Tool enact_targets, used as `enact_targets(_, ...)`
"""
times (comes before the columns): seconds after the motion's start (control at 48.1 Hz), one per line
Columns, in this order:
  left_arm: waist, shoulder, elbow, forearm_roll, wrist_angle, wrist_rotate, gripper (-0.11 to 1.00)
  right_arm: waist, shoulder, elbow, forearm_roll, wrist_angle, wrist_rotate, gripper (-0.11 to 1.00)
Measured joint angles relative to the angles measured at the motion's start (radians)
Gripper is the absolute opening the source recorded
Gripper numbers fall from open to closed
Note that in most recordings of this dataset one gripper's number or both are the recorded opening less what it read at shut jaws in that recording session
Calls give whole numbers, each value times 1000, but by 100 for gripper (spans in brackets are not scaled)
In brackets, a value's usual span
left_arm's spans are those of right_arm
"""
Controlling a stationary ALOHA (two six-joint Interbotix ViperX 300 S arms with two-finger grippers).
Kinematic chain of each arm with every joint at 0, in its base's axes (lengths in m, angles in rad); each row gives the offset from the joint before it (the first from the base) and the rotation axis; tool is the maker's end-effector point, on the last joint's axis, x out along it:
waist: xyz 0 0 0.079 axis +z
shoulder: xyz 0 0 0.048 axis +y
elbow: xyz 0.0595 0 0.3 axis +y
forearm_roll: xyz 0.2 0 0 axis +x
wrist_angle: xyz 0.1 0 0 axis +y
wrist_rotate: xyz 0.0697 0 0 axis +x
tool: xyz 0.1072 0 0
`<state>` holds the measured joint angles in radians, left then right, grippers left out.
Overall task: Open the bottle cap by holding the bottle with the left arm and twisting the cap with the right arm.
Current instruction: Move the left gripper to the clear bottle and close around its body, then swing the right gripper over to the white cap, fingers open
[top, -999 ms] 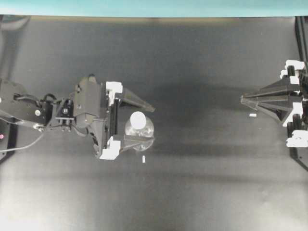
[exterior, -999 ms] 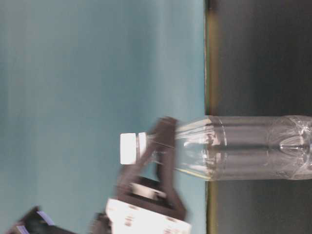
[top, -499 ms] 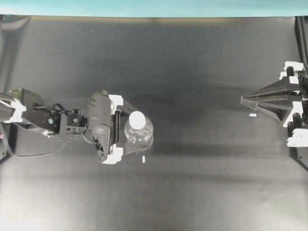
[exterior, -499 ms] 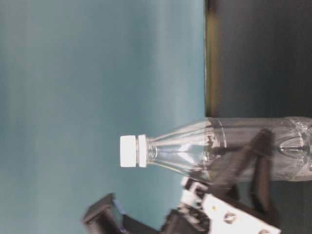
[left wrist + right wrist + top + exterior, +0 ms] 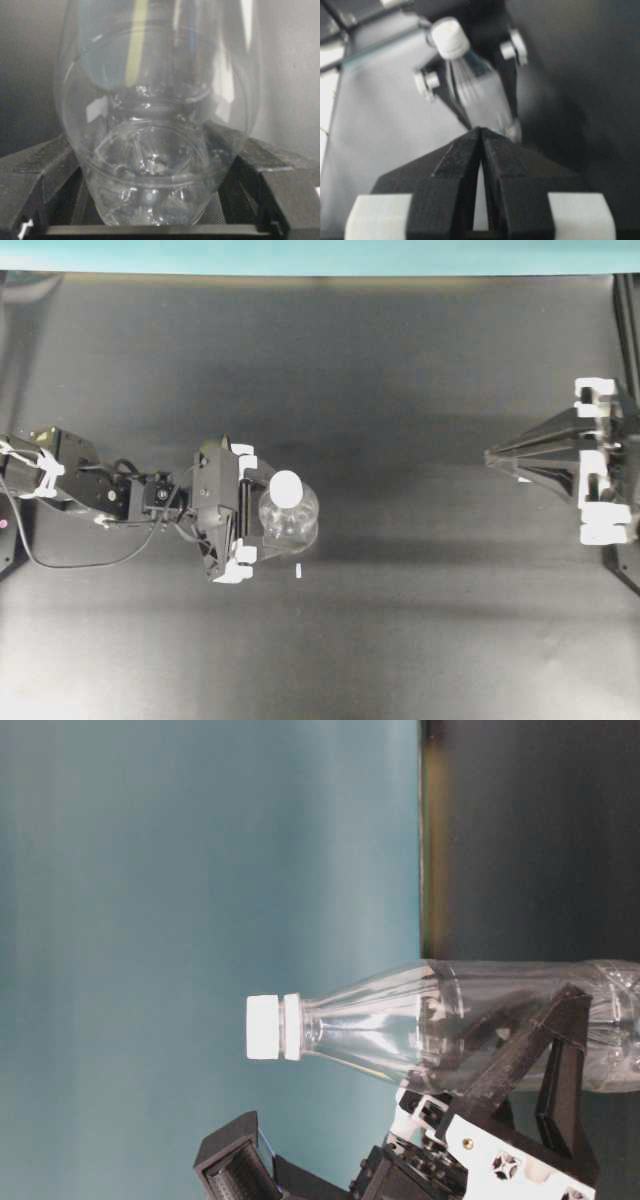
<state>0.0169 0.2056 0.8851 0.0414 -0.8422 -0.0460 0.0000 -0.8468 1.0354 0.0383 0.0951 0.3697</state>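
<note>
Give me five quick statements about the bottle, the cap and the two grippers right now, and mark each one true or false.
1. The bottle stands upright on the table. True.
2. The cap is off the bottle. False: it sits on the neck.
3. The left gripper has its fingers on either side of the bottle's lower body. True.
4. The right gripper is gripping the cap. False: it is far off to the side, jaws shut on nothing.
5. The bottle is full of dark liquid. False: it looks clear and empty.
</note>
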Motion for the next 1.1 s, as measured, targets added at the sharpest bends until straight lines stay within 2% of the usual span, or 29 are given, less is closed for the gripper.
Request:
enact_targets(0.083,-2,0,0,0,0,0,79,6,37,-74,0,133,5,3)
enact_targets(0.166,-5,-2,0,0,8,2,79,18,86,-164,0,287,6,16)
enact_targets(0.354,-8,-3,-6,0,44,0,79,26,267,-449,23,609,6,65)
enact_targets(0.416,-8,-3,-9,0,52,0,79,28,345,-551,38,713,6,80)
enact_targets(0.458,-8,-2,-11,0,60,0,79,28,390,-606,44,770,6,84)
enact_targets(0.603,-8,-2,-15,0,71,0,79,29,568,-828,54,989,6,81)
enact_targets(0.77,-8,-3,-17,0,74,-2,79,28,775,-1091,54,1163,-9,81)
enact_targets(0.936,-8,-2,-18,0,75,-2,79,28,930,-1287,54,1259,-92,81)
enact_targets(1.103,-8,-3,-25,0,75,-5,79,28,1031,-1407,54,1307,-170,80)
